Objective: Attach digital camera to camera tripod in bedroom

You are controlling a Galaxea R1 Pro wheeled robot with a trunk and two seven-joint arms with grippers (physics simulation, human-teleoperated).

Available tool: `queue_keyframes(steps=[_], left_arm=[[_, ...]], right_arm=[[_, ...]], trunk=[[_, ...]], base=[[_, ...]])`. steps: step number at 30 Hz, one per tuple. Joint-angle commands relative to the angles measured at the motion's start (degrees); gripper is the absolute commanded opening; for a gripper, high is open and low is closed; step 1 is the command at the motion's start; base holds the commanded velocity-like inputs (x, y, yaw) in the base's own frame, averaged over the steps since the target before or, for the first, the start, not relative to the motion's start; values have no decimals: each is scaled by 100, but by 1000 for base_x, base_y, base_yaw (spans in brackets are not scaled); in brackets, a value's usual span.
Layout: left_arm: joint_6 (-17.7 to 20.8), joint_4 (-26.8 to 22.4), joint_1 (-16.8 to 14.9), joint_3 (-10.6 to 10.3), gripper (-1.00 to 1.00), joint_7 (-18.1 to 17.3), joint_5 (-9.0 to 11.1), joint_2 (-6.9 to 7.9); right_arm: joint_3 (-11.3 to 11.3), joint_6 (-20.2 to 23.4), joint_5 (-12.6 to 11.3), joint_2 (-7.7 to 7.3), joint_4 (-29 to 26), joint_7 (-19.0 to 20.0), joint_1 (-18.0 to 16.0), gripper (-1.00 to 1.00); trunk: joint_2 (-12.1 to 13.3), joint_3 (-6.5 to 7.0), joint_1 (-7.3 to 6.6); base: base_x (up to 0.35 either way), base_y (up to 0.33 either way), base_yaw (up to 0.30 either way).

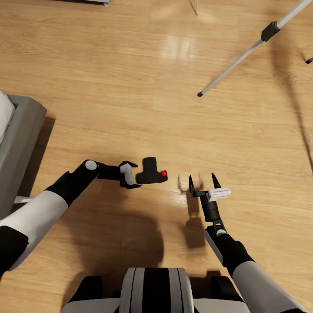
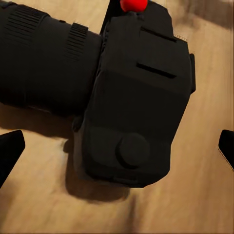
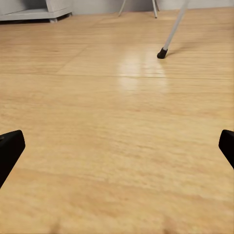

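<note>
The digital camera (image 1: 151, 171) is a small black body with a red button (image 1: 164, 174). It lies on the wooden plank floor with its shadow close beneath it. My left gripper (image 1: 137, 175) is right at the camera's left side. In the left wrist view the camera (image 2: 131, 97) sits between the fingertips (image 2: 9, 148), which stand wide apart and clear of it, so that gripper (image 2: 118, 148) is open. My right gripper (image 1: 202, 178) hovers open over bare floor to the camera's right. One silver leg of the camera tripod (image 1: 234, 65) slants down at the far right, and its foot (image 3: 162, 52) rests on the floor.
A grey bed frame (image 1: 21, 134) stands at the left edge, close to my left arm. Low grey shelving (image 3: 34, 9) sits far back by the wall. Thin legs of another stand (image 1: 196, 6) show at the top. Open floor (image 1: 130, 87) lies between me and the tripod.
</note>
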Motion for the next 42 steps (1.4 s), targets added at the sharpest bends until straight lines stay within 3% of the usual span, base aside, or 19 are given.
queue_keyframes(steps=[1,14,42], left_arm=[[-28,-4,-3,-11,100,1,-36,-15],[5,148,-3,-11,100,27,-36,-197],[1,166,-3,-10,100,49,-34,-202]], right_arm=[[39,-17,-58,-9,2,-8,-4,100],[39,-18,-65,-10,1,-9,-4,100],[5,-12,-74,-9,0,-24,-4,100]], trunk=[[-1,-3,-1],[-1,-3,-1],[-1,-3,-1]], base=[[0,0,0],[0,0,0],[0,0,0]])
